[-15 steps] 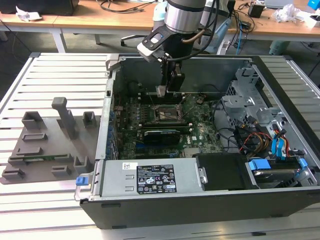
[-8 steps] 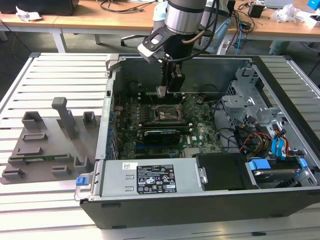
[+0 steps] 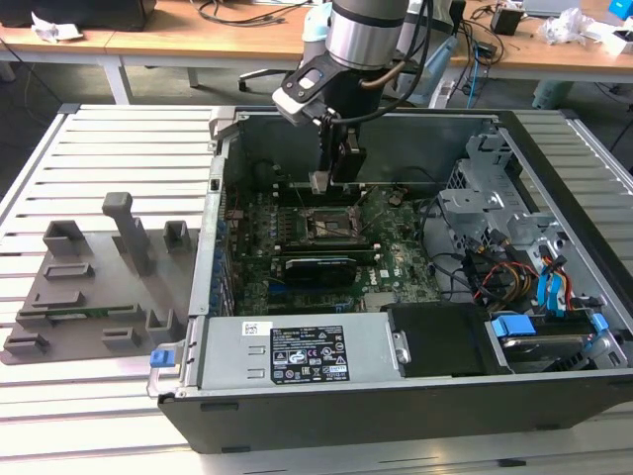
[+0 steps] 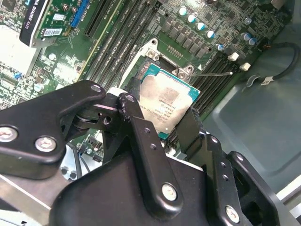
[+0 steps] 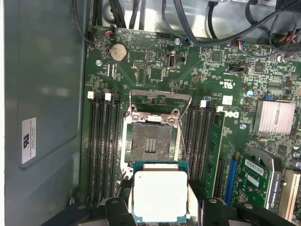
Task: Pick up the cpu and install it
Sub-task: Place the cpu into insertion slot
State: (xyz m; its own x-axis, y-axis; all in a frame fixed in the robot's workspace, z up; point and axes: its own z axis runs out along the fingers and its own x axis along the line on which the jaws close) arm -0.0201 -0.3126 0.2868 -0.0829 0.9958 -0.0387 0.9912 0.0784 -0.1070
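Above the open socket (image 5: pixel 151 143) the air is free: its bracket (image 5: pixel 151 119) stands swung back and its bed is bare (the gripper (image 3: pixel 334 176), clamped on the cpu (image 5: pixel 160 195), hangs over its edge). 2 banks of low memory slots (image 5: pixel 103 141) flank it. The expansion card (image 3: pixel 318 267) stands close beside, the case wall (image 5: pixel 42 94) rises on 1 side, and cables (image 3: pixel 495 272) crowd the exterior view's right.

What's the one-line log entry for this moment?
hand: shut on cpu | cpu: held over motherboard, not seated | socket: empty
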